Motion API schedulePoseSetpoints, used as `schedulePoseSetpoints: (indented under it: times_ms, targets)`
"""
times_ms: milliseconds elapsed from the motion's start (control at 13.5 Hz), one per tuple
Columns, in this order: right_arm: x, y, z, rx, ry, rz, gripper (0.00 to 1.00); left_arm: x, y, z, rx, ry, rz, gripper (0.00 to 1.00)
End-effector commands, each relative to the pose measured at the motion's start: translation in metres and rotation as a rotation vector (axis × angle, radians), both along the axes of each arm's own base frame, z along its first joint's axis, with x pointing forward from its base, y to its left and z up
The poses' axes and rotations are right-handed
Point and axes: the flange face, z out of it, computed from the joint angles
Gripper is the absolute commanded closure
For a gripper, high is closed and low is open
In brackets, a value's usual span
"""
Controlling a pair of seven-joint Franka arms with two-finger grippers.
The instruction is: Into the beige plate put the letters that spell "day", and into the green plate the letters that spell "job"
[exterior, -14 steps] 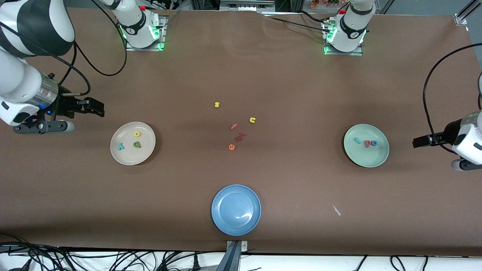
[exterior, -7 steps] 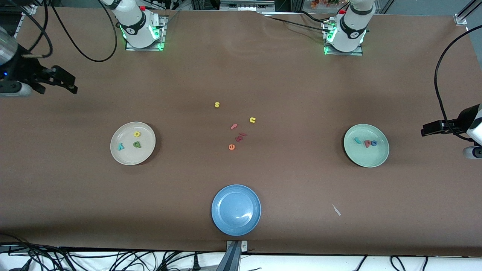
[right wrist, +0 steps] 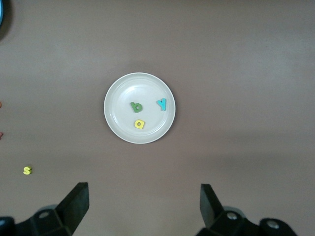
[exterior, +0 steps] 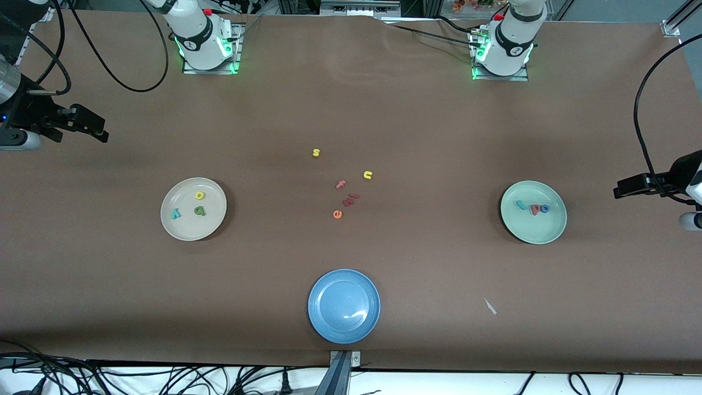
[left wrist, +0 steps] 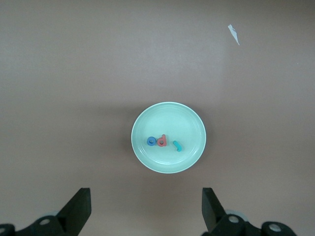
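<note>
Letters for "day" all in beige plate [exterior: 193, 209] toward right arm's end of counter [exterior: 351, 109]: yellow a [exterior: 199, 195], dark green d [exterior: 200, 210], teal y [exterior: 175, 213], lying apart from one another. Letters for "job" all in green plate [exterior: 533, 212] toward left arm's end: teal j [exterior: 520, 204], salmon-red b [exterior: 535, 209], blue o [exterior: 544, 208], b and o touching, j just beside b. Leftovers loose mid-counter between the two plates: yellow s [exterior: 316, 152], yellow u [exterior: 367, 175], salmon f [exterior: 340, 184], orange e [exterior: 337, 214], plus dark red pieces [exterior: 350, 199] too small to read. Blue plate [exterior: 344, 305] nearest front camera, nothing in it. Small white scrap [exterior: 490, 306] on counter beside blue plate, toward left arm's end. Left pincer [left wrist: 146, 209] up over counter edge near green plate, released, jaws wide, holding nothing. Right pincer [right wrist: 143, 206] up over counter edge near beige plate, likewise released and holding nothing.
</note>
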Motion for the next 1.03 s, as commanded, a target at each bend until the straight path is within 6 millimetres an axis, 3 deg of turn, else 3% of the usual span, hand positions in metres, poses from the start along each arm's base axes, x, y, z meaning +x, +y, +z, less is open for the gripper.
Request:
schedulePoseSetpoints:
  times_ms: [0, 74, 295, 591, 960]
  targets:
    - [0.001, 0.002, 0.008, 0.007, -0.024, 0.006, 0.00, -0.010, -0.001, 0.022, -0.028, 0.001, -0.032, 0.02]
    - [0.000, 0.002, 0.008, 0.007, -0.023, 0.006, 0.00, -0.011, 0.002, 0.021, -0.044, 0.004, -0.024, 0.02]
    - [0.002, 0.001, 0.008, 0.005, -0.026, 0.005, 0.00, -0.013, -0.015, 0.006, -0.004, 0.035, -0.058, 0.03]
    - [0.001, 0.001, 0.008, 0.005, -0.024, 0.007, 0.00, -0.012, -0.015, -0.006, 0.013, 0.047, -0.063, 0.04]
    - [0.003, -0.002, 0.006, -0.001, -0.026, 0.018, 0.00, -0.012, -0.012, -0.001, 0.011, 0.042, -0.047, 0.00]
